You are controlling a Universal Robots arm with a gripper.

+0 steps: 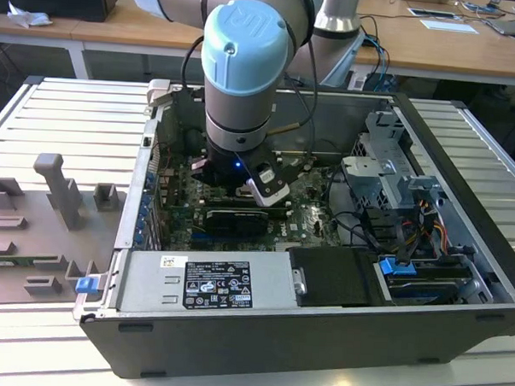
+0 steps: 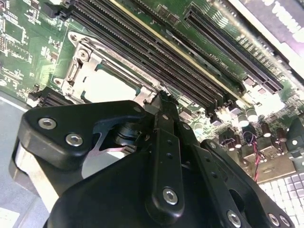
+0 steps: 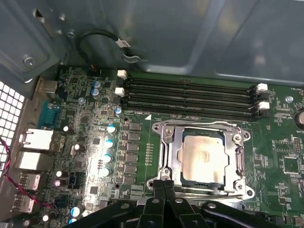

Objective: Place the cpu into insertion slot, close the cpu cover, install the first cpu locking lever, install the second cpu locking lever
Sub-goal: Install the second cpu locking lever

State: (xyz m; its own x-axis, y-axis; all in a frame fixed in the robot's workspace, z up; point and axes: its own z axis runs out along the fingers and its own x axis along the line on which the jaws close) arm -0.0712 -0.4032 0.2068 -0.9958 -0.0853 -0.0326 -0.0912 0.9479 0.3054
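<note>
While the arm reaches down into the open computer case (image 1: 320, 324) on the table (image 1: 56, 116), the cpu (image 3: 203, 160) lies flat in the insertion slot (image 3: 172, 142); the cpu cover (image 3: 237, 159) is folded down around it, framing its pale top; the hand (image 3: 164, 186), fingers pressed together and grasping nothing, hangs above the frame's edge beside the memory slots (image 3: 190, 97).

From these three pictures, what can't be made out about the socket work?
- Exterior view: the insertion slot, hidden behind the arm's wrist.
- First wrist view: the tool tips cover the cpu cover's near edge, so lever state is unclear.
- Second wrist view: the tool body blocks part of the cpu.
</note>
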